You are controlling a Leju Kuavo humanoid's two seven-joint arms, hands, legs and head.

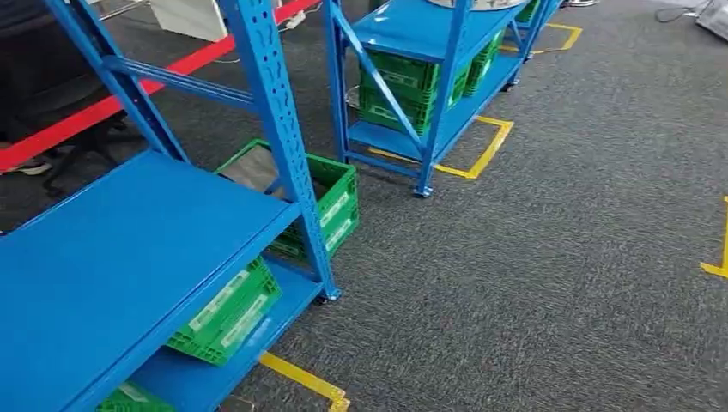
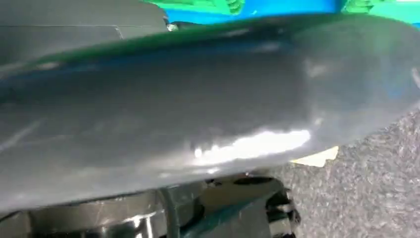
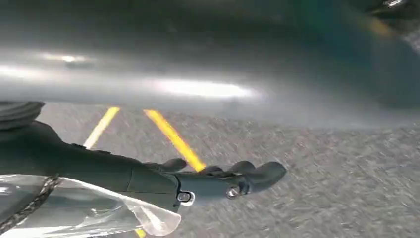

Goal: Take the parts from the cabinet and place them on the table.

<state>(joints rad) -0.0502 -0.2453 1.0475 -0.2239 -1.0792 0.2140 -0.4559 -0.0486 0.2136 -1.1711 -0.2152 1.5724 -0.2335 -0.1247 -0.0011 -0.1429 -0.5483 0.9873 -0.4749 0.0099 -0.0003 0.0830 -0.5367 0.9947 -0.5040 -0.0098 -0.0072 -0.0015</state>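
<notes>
Right hand first: dark fingers stretched out flat and close together over the carpet, nothing clamped between them. A big shiny metal part runs broad and blurred just beside it. Whether the palm bears on that part, I cannot tell. A clear plastic film hangs close to the wrist.

Over to the left hand: a few dark bits peek from under the same gleaming metal, and I cannot tell if those fingers are apart or gripping.

So the part looks to be off the shelves and up at the robot's wrists, above the floor. From the head, the near blue rack sits alongside, its top shelf bare, green crates along the edge of the shelf below, yellow tape at its corner foot.

My read: this is the carry to the racks. Do it well by keeping the part level, both hands pressing evenly, swinging wide of that rack's corner post, and stepping steadily so the slick metal cannot slide.
</notes>
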